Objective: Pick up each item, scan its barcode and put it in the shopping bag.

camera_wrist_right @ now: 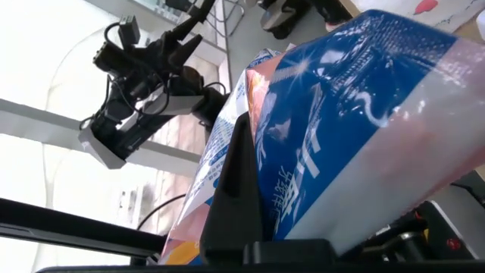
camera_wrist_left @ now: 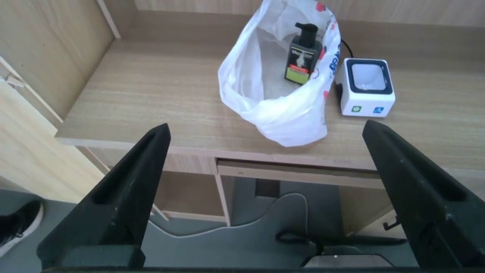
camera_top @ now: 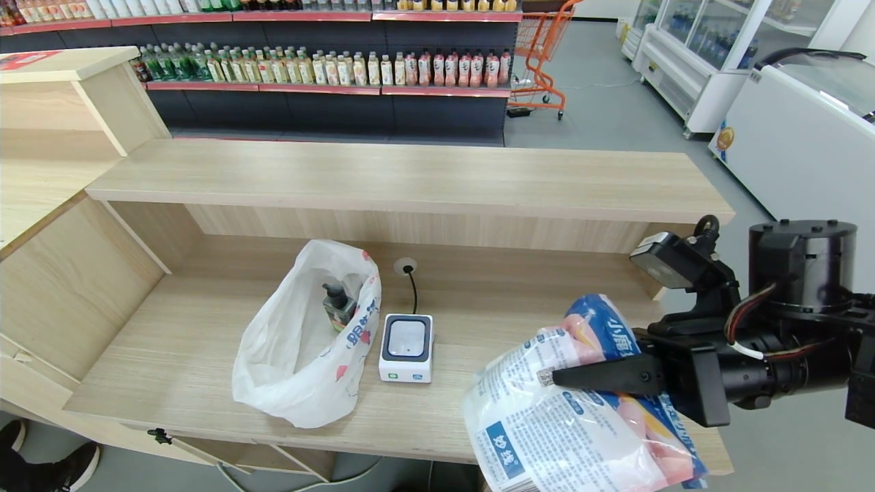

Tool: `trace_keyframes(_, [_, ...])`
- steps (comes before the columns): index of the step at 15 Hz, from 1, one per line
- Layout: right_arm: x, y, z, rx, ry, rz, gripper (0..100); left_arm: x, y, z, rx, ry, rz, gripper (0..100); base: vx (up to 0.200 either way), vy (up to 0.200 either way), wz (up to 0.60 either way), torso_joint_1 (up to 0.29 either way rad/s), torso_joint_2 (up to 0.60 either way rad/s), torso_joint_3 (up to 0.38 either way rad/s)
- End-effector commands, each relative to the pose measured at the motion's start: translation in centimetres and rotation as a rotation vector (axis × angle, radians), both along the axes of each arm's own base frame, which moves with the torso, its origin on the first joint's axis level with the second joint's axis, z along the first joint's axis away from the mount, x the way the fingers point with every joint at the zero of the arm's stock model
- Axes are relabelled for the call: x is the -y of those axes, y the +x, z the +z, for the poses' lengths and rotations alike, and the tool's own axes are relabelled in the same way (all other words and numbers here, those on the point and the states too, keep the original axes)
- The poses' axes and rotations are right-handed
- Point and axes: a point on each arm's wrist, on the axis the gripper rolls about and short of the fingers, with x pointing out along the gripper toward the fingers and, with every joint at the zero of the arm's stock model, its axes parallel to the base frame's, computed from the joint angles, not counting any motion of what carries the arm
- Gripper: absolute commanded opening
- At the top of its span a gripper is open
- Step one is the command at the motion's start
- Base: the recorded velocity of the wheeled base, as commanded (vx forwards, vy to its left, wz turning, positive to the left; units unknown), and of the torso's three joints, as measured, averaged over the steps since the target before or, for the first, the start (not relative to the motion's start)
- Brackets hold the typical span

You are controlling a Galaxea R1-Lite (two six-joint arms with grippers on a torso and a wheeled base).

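You have one item done, as far as the pictures show: a dark pump bottle [camera_top: 338, 307] stands upright inside the white shopping bag [camera_top: 287, 383]. The bag sits on the wooden counter [camera_top: 171, 355] just to the left of the scanner [camera_top: 407, 347], its mouth open toward the scanner's side.

The second item is in hand but, by my reading, not yet scanned. Your right gripper [camera_top: 567, 383] is clamped on a blue, white and pink plastic packet [camera_top: 581, 424]. One black finger lies across the packet's upper face and the other is hidden behind it. The packet hangs in the air well to the right of the scanner and nearer to you, out past the counter's front edge. It is not over the scanner's window.

Your left gripper [camera_wrist_left: 265, 130] holds nothing. Its two fingers stand wide apart, and it hovers off the counter's front edge to the left of the scanner, looking down on the bag.

I judge the rest for this packet to be:
- Carry it left to the scanner.
- Turn its barcode toward the window.
- Drop it into the bag beside the bottle.

The soft packet may sag or twist in the grip, so watch which face meets the scanner. Whether more items wait beyond this one cannot be told here.
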Motion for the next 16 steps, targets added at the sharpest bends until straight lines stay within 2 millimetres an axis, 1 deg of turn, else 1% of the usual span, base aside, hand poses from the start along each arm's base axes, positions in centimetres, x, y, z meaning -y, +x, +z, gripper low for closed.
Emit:
trace_keyframes(1, [-0.8,1.0,-0.6,-0.010,-0.005,0.013,0,0.0,0.0,0.0,0.001,0.000,0.000,100,0.000,0.000,0.00,0.000,0.00,0.000])
trace_keyframes(6, [-1.2,1.6,-0.8,-0.004,-0.004,0.013,0,0.0,0.0,0.0,0.001,0.000,0.001,100,0.000,0.000,0.00,0.000,0.00,0.000])
trace_keyframes(12, [-1.0,1.3,-0.4,0.018,0.002,0.010,0,0.0,0.0,0.0,0.001,0.000,0.000,100,0.000,0.000,0.00,0.000,0.00,0.000])
trace_keyframes(14, [-0.7,1.0,-0.2,0.073,0.002,0.008,0,0.0,0.0,0.0,0.001,0.000,0.000,100,0.000,0.000,0.00,0.000,0.00,0.000])
trace_keyframes(15, [-0.4,0.8,-0.1,0.139,-0.002,0.001,0,0.0,0.0,0.0,0.001,0.000,0.000,100,0.000,0.000,0.00,0.000,0.00,0.000])
trace_keyframes(16, [0.4,0.7,-0.1,0.214,-0.020,-0.044,0,0.0,0.0,0.0,0.001,0.001,0.001,100,0.000,0.000,0.00,0.000,0.00,0.000])
